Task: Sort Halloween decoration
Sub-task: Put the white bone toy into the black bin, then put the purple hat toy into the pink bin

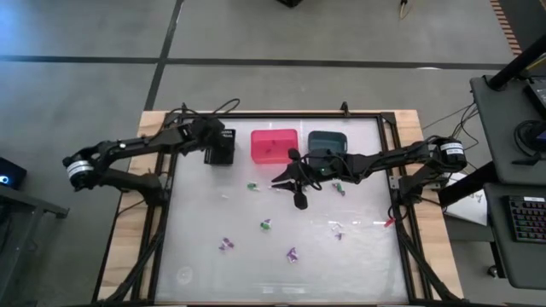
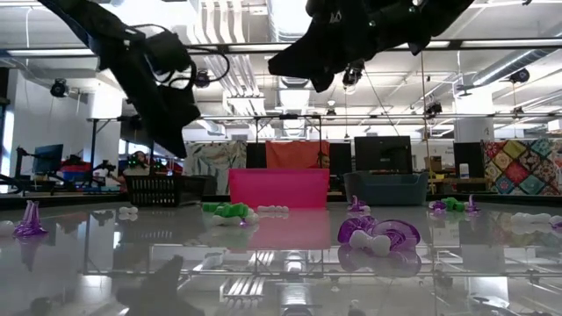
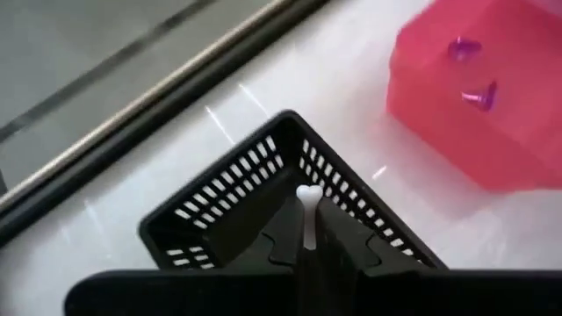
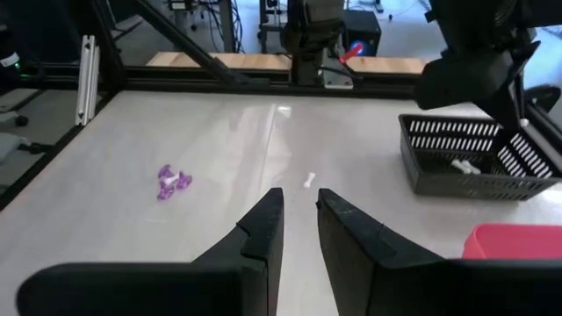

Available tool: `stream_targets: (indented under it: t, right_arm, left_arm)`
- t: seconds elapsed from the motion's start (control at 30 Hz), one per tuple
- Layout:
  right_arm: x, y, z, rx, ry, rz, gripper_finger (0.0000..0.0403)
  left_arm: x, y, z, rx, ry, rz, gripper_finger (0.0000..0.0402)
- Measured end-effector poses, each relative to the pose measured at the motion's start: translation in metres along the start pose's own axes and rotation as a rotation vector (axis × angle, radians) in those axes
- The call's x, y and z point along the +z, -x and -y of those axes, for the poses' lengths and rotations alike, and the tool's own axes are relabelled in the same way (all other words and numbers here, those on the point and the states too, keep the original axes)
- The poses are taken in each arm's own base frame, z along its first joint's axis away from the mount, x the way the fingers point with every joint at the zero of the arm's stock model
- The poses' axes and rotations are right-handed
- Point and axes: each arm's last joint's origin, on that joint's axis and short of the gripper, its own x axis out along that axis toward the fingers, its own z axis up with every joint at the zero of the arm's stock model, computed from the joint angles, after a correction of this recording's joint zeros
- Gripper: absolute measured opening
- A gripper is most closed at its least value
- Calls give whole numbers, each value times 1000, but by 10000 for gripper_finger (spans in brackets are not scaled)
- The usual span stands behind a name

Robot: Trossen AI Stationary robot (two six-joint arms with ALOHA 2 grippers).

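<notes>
My left hand point(image 3: 309, 254) pinches a tiny white bone point(image 3: 306, 211) by its shaft over the black bin point(image 3: 219, 215); it looks light, stiff, slippery, while my right hand point(image 4: 299, 228) hovers narrowly parted mid-desk.

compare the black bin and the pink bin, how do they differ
The black bin has slotted mesh walls; the pink bin has solid walls. The black one holds a white piece, the pink one purple pieces. The left gripper hangs over the black bin, not the pink. Both are rectangular, side by side.

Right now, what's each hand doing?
Left hand: closed on a white bone trinket above the black bin.
Right hand: open, empty.
</notes>
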Motion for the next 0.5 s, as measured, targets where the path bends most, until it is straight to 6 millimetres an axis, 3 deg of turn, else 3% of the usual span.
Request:
stream_targets:
  t: [0.23, 0.5]
  right_arm:
    - [-2, 0, 0, 1, -33, -21, 64]
    - [-1, 2, 0, 0, -101, -24, 63]
  left_arm:
    - [-7, -13, 3, 7, 14, -81, 36]
    - [-8, -11, 2, 16, 11, -90, 87]
